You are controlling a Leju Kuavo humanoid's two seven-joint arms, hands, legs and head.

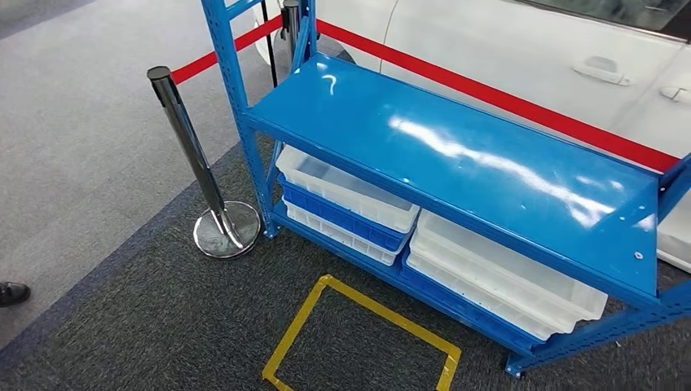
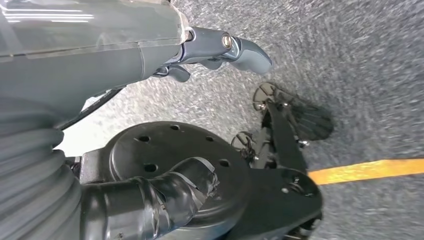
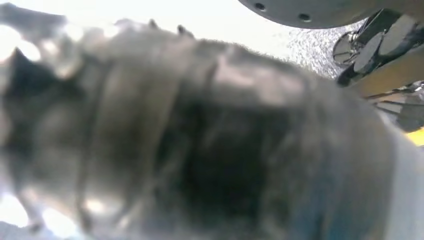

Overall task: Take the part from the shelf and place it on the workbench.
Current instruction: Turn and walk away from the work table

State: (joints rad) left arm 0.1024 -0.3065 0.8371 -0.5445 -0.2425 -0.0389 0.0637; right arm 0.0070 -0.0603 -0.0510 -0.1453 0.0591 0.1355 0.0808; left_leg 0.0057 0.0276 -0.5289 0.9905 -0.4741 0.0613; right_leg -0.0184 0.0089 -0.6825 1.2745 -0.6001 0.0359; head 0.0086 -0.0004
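A blue metal shelf (image 1: 456, 155) stands ahead of me in the head view, and its glossy upper board is bare. On the lower level sit stacked white and blue bins (image 1: 346, 204) and wide white trays (image 1: 505, 281). I cannot make out a part in them from here. In the left wrist view my left hand (image 2: 210, 50) hangs over the grey carpet with its thumb (image 2: 240, 47) stretched out and nothing in it. My right hand (image 3: 200, 150) is a blurred grey mass close to the right wrist camera, and its fingers cannot be read.
A chrome post (image 1: 183, 130) on a round base stands left of the shelf, carrying a red belt (image 1: 505, 102) behind it. A white car (image 1: 530, 49) is parked beyond. A yellow tape square (image 1: 363, 342) marks the floor before the shelf. A person's shoe (image 1: 12, 292) is at far left.
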